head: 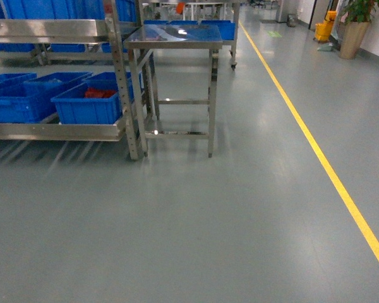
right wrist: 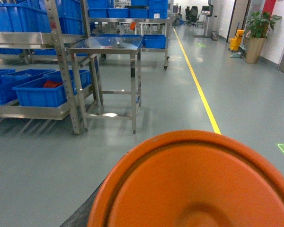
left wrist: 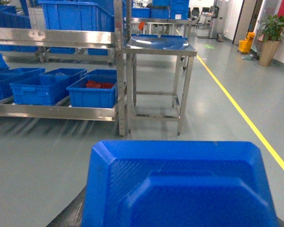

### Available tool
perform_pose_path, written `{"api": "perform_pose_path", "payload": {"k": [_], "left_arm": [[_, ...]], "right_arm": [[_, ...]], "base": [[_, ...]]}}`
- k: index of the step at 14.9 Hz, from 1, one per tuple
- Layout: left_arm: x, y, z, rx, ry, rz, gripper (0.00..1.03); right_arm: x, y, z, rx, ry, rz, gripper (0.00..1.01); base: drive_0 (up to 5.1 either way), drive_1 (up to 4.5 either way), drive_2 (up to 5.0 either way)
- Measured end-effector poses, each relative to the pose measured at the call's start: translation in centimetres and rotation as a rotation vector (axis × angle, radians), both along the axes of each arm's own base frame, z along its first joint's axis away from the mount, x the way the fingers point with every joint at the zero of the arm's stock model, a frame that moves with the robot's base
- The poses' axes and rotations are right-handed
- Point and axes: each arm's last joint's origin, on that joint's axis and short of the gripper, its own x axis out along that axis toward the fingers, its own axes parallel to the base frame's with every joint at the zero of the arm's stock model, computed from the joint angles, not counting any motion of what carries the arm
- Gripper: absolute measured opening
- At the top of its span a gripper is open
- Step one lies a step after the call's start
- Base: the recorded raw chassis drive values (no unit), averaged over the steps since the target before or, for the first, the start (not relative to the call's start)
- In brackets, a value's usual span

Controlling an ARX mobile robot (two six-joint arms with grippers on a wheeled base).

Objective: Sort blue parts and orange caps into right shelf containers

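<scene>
The floor (head: 227,221) is grey-green and smooth, and a yellow line (head: 316,148) runs along it toward the far end of the hall. On the left stands a steel shelf (head: 57,131) with drilled posts. Its low level carries blue bins (head: 25,101); the bin (head: 88,104) nearest to the post holds red-orange pieces (head: 100,93), too small to tell more. Just beside the shelf stands a steel table with a shiny tabletop (head: 174,36). Far right there is a potted plant (head: 357,22) and a yellow cart (head: 325,26). No writing can be read.

A blue part (left wrist: 180,189) fills the lower left wrist view, very close to the lens. An orange cap (right wrist: 194,184) fills the lower right wrist view in the same way. Each pincer is most likely part open, holding the thing in its wrist view.
</scene>
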Motion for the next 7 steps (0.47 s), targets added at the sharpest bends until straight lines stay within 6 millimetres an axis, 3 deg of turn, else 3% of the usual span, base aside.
{"api": "perform_pose_path", "payload": {"k": [7], "left_arm": [[0.00,0.00,-0.06,0.000,0.006,0.001,0.41]], "right_arm": [[0.00,0.00,-0.02,0.000,0.002,0.000,0.42]], "base": [[0.0,4.32,-4.3]]}}
